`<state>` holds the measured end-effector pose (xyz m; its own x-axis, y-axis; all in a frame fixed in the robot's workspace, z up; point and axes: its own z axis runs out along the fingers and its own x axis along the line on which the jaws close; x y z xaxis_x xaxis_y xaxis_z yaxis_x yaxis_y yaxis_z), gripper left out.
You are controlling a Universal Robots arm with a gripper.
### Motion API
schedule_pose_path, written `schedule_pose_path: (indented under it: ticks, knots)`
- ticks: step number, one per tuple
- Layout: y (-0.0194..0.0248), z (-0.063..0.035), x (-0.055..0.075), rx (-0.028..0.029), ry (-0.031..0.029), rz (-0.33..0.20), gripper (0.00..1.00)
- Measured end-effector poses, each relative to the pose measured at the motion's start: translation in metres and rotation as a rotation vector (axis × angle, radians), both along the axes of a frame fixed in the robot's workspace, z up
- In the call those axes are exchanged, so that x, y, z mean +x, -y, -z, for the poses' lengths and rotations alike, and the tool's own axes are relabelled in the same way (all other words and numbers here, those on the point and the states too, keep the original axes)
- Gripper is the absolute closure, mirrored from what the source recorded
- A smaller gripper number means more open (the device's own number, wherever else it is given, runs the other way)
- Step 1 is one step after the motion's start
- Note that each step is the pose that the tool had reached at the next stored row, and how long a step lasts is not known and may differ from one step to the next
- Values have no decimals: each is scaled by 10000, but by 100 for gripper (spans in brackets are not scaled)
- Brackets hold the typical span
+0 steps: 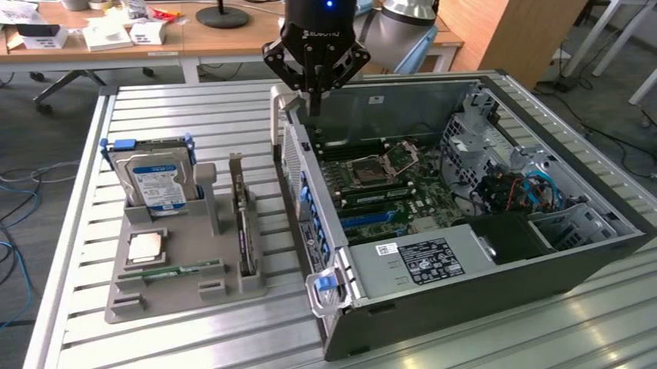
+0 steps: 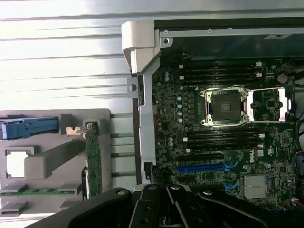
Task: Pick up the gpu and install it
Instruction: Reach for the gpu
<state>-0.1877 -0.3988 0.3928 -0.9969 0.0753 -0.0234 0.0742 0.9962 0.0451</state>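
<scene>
Exterior view, gpu (image 1: 245,231) on edge alongside case (image 1: 462,288), bracket end farthest, gripper (image 1: 314,106) pressed together, empty

A grey parts holder (image 1: 169,296) and an open computer case (image 1: 493,296) are carried side by side on a slatted metal table (image 1: 185,108).

Even, bright overhead room light fills the exterior view. The slatted tabletop (image 1: 185,108) carries a soft sheen, and the case (image 1: 493,284) throws only faint shadow beside it, though its inside is dimmer. In the wrist view the tabletop is washed nearly white by glare, the motherboard (image 2: 209,156) sits dim and bluish, the socket frame (image 2: 280,102) glints, and the end effector (image 2: 161,192) is a dark silhouette.
</scene>
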Motion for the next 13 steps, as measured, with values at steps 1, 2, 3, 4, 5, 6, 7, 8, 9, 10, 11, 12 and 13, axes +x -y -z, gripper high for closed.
schedule_pose_path:
  ticks: [1,2,3,4,5,6,7,8,9,10,11,12,13]
  knots:
    - [0,0,-7,-1,-1,-1,89]
    - [0,-1,-15,-1,-1,-1,89]
    - [0,0,-28,0,-1,-1,89]
    - [0,-1,-43,-1,-1,-1,89]
    - [0,-1,-62,-1,-1,-1,89]
    - [0,0,-79,0,-1,0,89]
    - [0,0,-96,0,-1,0,89]
    - [0,0,-115,0,0,0,89]
    - [0,0,-136,0,0,-1,89]
    - [0,-1,-156,-1,-1,-1,89]
    - [0,-1,-178,-1,-1,-1,89]
    - [0,0,-199,0,-1,-1,89]
    - [0,0,-221,0,0,-1,89]
